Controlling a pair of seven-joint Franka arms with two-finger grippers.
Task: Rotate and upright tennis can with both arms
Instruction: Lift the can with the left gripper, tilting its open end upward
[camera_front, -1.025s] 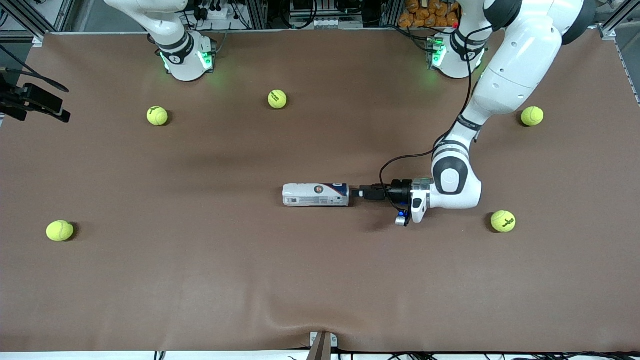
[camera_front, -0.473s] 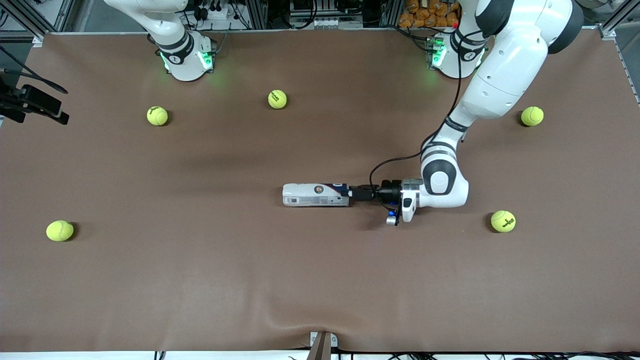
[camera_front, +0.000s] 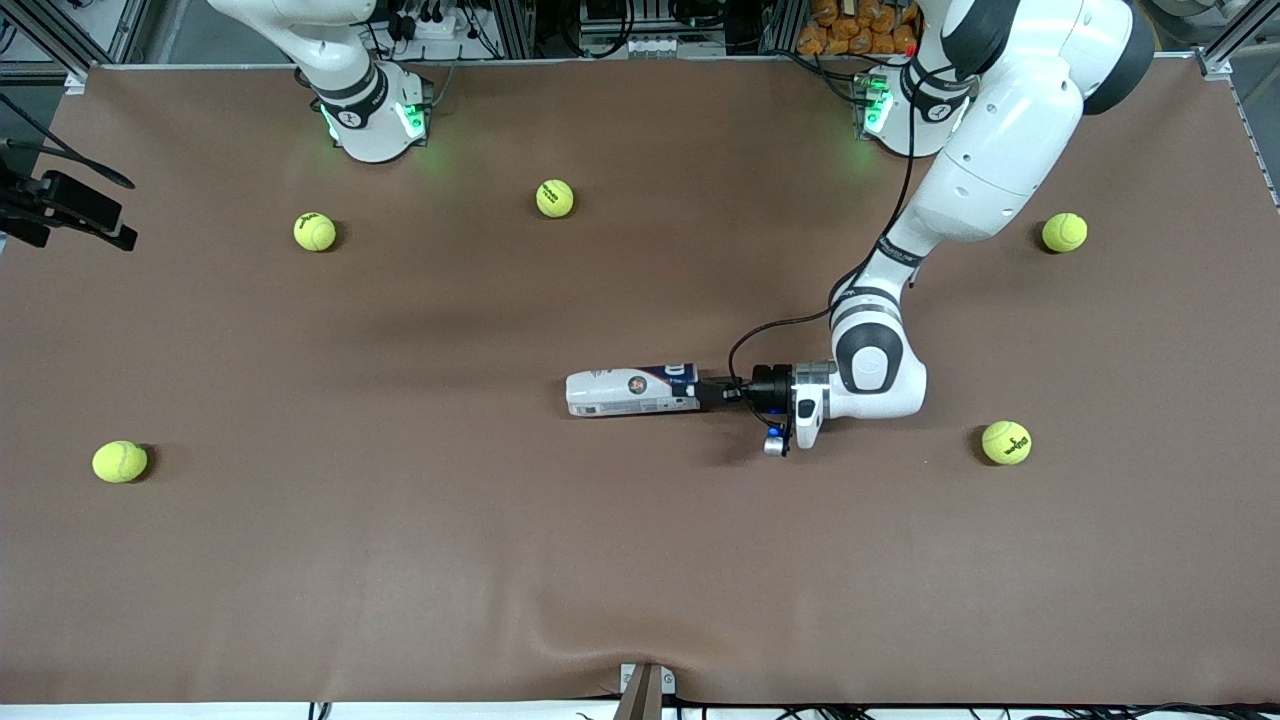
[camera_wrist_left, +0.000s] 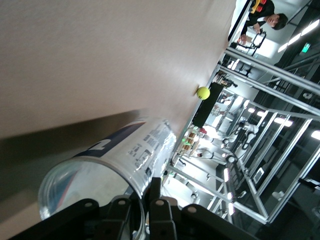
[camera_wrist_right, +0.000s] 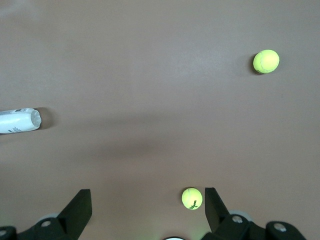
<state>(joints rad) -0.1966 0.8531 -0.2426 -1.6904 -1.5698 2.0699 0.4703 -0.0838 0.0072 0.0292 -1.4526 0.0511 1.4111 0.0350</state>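
The tennis can (camera_front: 630, 392) lies on its side mid-table, white and dark blue, its open silvery-rimmed end toward the left arm's end of the table. My left gripper (camera_front: 702, 392) is low at that end, shut on the can's rim. In the left wrist view one finger sits inside the rim and one outside (camera_wrist_left: 161, 197), with the can (camera_wrist_left: 117, 157) stretching away. My right gripper (camera_wrist_right: 146, 202) is open and empty, high over the table near its base, at the left edge of the front view. The can's closed end (camera_wrist_right: 19, 121) shows in the right wrist view.
Several yellow-green tennis balls lie scattered: two near the right arm's base (camera_front: 555, 198) (camera_front: 315, 231), one near the table's edge (camera_front: 120, 461), and two at the left arm's end (camera_front: 1064, 232) (camera_front: 1006, 442). My black right gripper (camera_front: 70, 205) overhangs one edge.
My left gripper slid along the table to the can's open end and closed on its rim. The can's held end shifted slightly. The right arm stayed still.
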